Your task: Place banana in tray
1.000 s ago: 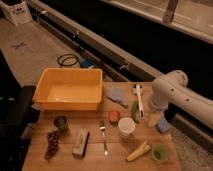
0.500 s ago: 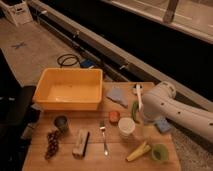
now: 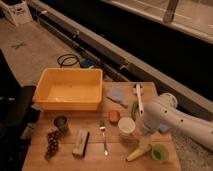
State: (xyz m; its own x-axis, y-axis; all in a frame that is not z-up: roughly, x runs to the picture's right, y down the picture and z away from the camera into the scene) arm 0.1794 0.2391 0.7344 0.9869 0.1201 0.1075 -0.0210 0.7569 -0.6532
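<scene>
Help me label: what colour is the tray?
Tray: yellow-orange, camera view. Gripper beside white cup.

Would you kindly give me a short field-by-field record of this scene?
banana: lying on the table, front right, beside the green cup
tray: back left of the table, no banana inside
gripper: low over the table's right side, just behind the banana, next to the white cup
task state: banana not yet in tray
</scene>
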